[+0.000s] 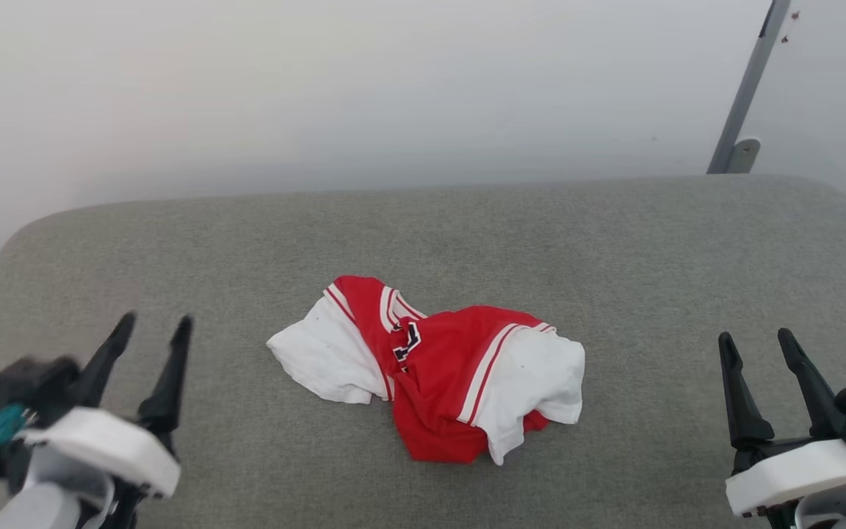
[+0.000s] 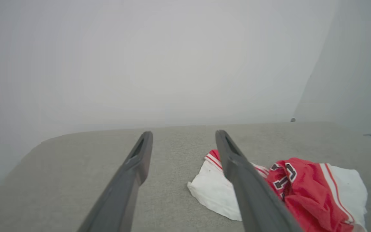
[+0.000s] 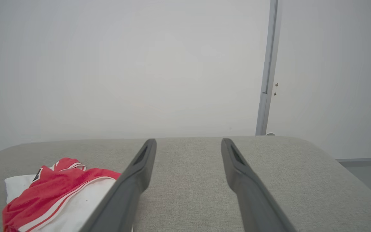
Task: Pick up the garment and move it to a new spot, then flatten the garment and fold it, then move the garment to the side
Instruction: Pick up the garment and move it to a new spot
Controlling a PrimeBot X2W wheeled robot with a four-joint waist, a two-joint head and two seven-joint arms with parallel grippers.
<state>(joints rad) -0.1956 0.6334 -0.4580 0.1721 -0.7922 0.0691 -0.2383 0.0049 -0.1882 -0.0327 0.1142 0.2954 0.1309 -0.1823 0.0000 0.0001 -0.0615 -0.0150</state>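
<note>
- Left pincer [image 1: 157,319]: fingers apart, empty, well left of the garment [image 1: 445,375].
- Right pincer [image 1: 754,336]: fingers apart, empty, well right of it.
- Crumpled garment lies on the grey worktop [image 1: 614,250].

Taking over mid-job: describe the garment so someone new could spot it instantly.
A grey padded surface spans the head view below a pale wall. Near its middle, between the left claw and right claw, lies the crumpled garment. Red body, white sleeves, striped trim and dark lettering mark it against plain grey.
</note>
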